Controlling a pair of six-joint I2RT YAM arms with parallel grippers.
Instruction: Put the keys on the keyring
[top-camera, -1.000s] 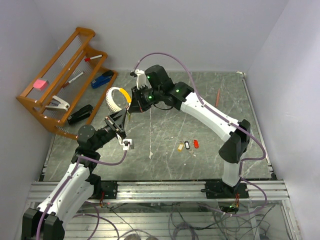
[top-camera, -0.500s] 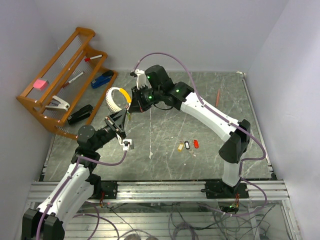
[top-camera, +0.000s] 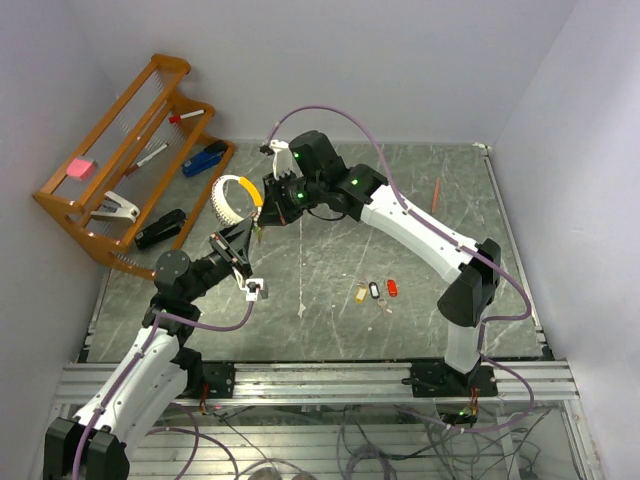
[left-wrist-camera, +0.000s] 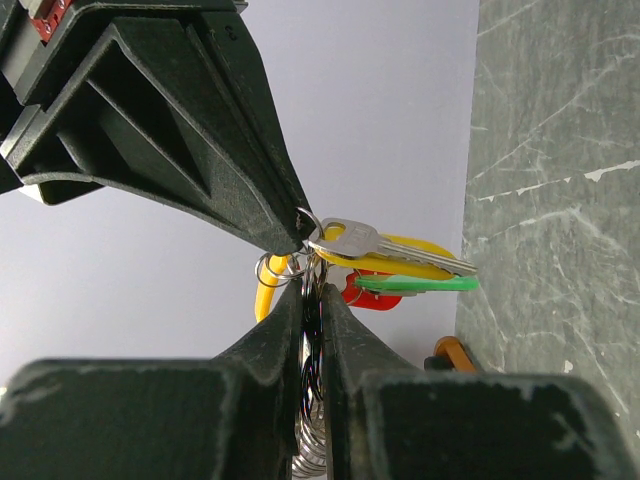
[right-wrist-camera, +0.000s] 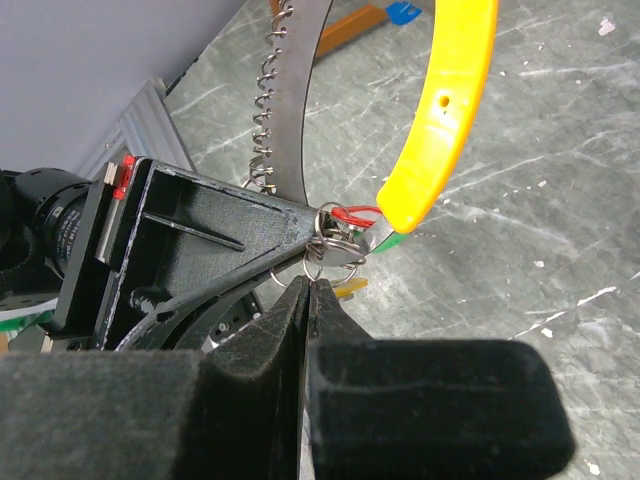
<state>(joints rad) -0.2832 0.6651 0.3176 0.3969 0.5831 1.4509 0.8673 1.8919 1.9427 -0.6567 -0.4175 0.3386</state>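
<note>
Both arms meet mid-air at the keyring (top-camera: 237, 197), up off the table (top-camera: 330, 330)

The left gripper (left-wrist-camera: 312, 290) is pressed almost together on the wire part of the keyring. I think it holds it up like that so the yellow band sticks out clear and the other arm can reach the rings. The right gripper (right-wrist-camera: 308, 285) is squeezed fully together, with its tips right at the little split rings where a silver key (left-wrist-camera: 350, 238) and a green tag (left-wrist-camera: 415, 284) bunch up. Can't tell if it actually nips one. Three more keys (top-camera: 375, 290) lie loose on the table, close together, so I'd guess it's partway done.
</note>
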